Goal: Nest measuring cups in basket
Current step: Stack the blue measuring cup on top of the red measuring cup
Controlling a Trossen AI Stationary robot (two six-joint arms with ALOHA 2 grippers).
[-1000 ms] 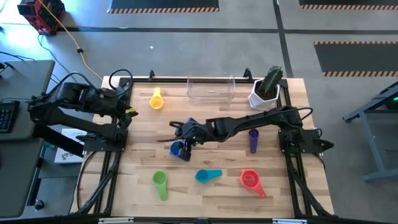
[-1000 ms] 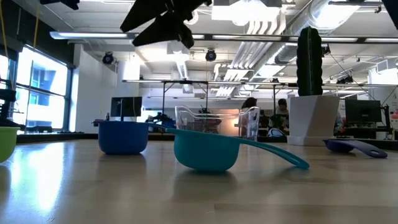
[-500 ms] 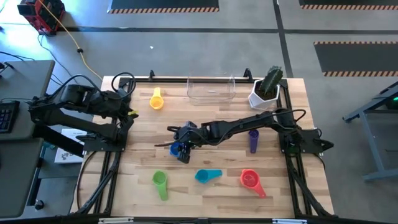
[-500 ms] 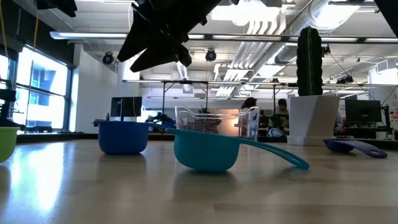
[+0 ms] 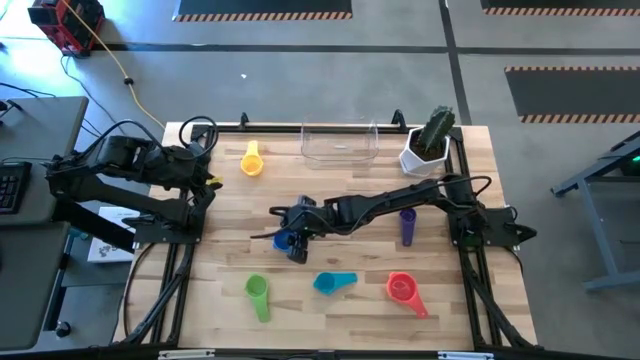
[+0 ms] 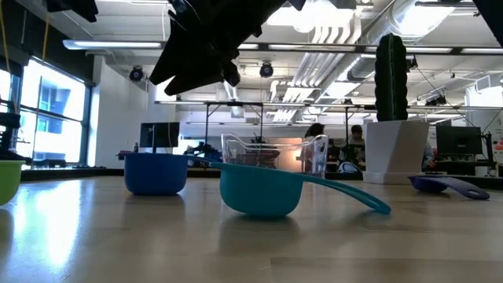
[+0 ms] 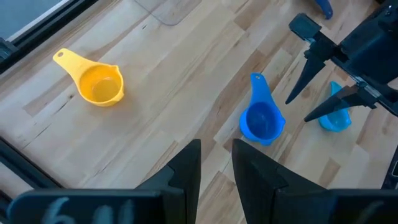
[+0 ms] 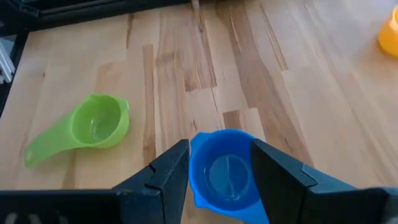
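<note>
Here the right gripper (image 8: pixel 219 171) hangs over the blue cup (image 8: pixel 224 171) mid-table, fingers partly open astride its bowl, gripping nothing. Next, I judge, it must descend, pinch the rim, and carry it to the far basket (image 5: pixel 340 143). The left gripper (image 7: pixel 216 165) waits at the table's left edge, fingers slightly parted, empty.

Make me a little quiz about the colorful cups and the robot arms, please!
1. True or false: the clear basket already has cups inside.
2. Which cup is the right gripper over, with its fingers open on both sides?
A. the yellow cup
B. the blue cup
C. the red cup
3. Fill in: the left gripper waits by the table's left edge, nearest the ___ cup.

Key:
1. False; it looks empty.
2. B
3. yellow
</note>
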